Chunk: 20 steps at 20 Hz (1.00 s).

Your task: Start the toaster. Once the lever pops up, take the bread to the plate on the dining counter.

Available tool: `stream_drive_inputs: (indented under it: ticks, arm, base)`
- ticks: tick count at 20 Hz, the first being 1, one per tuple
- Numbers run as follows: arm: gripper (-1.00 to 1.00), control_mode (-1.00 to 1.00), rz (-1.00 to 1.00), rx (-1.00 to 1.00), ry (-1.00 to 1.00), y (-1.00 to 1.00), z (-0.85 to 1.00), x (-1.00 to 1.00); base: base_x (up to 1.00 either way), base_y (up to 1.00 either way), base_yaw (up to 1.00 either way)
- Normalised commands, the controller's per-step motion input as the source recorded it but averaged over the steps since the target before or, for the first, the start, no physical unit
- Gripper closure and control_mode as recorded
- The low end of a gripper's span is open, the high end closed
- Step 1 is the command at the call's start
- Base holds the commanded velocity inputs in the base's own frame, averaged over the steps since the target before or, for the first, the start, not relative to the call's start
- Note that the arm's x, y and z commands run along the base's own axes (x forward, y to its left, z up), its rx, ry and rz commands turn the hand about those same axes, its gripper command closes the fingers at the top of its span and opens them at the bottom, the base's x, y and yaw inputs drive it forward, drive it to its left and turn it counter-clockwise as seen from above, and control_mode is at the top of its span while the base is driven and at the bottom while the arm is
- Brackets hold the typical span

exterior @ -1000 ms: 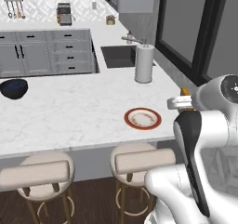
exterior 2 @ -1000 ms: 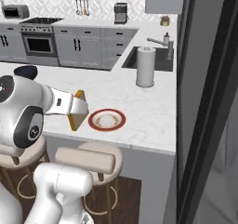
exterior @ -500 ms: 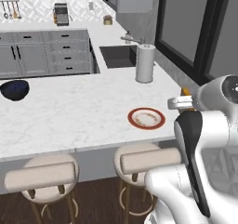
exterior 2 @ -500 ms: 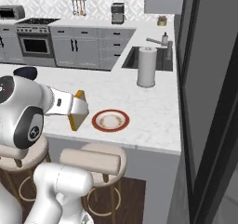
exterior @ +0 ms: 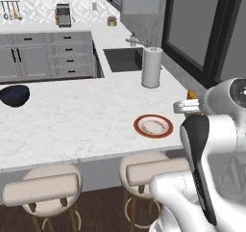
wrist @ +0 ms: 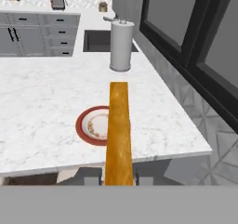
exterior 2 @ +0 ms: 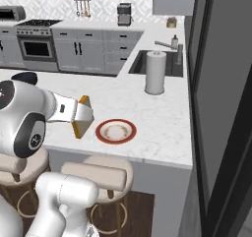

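In the left base view the plate point(exterior: 153, 126) lies near the worktop's point(exterior: 72, 120) front edge, within easy reach, and a sliver of the bread point(exterior: 192, 95) shows by the wrist; in the right base view the end effector point(exterior 2: 82, 116) carries that slice on edge, still short of the worktop's front edge, not yet poised for setting down; in the hand view the jaws are clamped on the bread point(wrist: 118, 130), which crosses the plate's point(wrist: 88, 125) rim.

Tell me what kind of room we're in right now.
A home kitchen, rendered: a sink with a faucet, an oven range on the back wall, and bar stools tucked under the white dining counter where the plate sits.
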Motion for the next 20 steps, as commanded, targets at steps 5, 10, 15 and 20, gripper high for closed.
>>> stream_drive_inputs:
  ticks: [5, 10, 15, 20]
  arm:
    - [1.00, 1.00, 0.00, 0.00, 0.00, 0.00, 0.00, 0.00]
    - [1.00, -1.00, 0.01, 0.05, 0.00, -0.03, -0.01, 0.42]
    - [1.00, -1.00, 0.13, 0.17, 0.01, 0.07, -0.06, 0.83]
    - [1.00, -1.00, 0.22, 0.23, 0.03, 0.07, -0.14, 0.76]
  base:
    - [0.48, 0.00, 0.00]
    - [0.08, -0.01, 0.00]
    - [0.00, 0.00, 0.00]
    - [0.00, 0.00, 0.00]
